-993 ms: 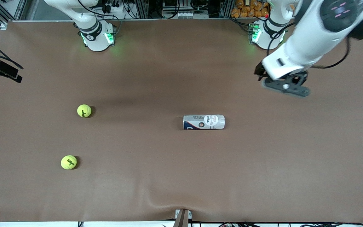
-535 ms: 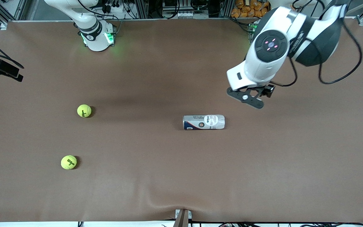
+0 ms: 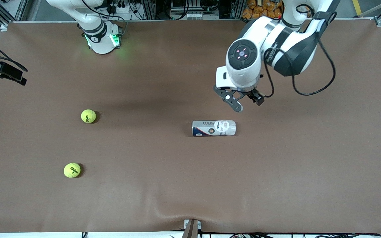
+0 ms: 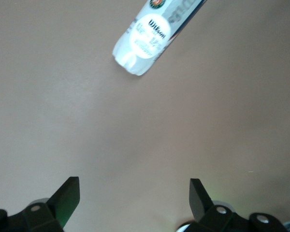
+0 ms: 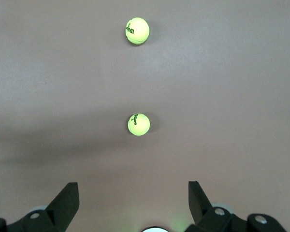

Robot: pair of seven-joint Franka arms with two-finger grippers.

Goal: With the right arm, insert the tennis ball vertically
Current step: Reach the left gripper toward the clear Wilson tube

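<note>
both tennis balls (image 3: 88,116) (image 3: 72,170) sit on the tabletop (image 3: 190,185) toward the right arm's end, well apart from the lying can (image 3: 214,128), light fuzzy squishy, pinch across the middle; right gripper (image 5: 133,203) fingers wide, left gripper (image 3: 240,99) wide over bare tabletop near the can.

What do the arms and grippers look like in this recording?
Both arms are white with rounded links. The left arm has dark grey joint covers, a round cap with pinkish lights and a black cable looping alongside. The right arm has a black band and green lights at its base. The left gripper is black; the right gripper has dark, wedge-shaped fingers.
</note>
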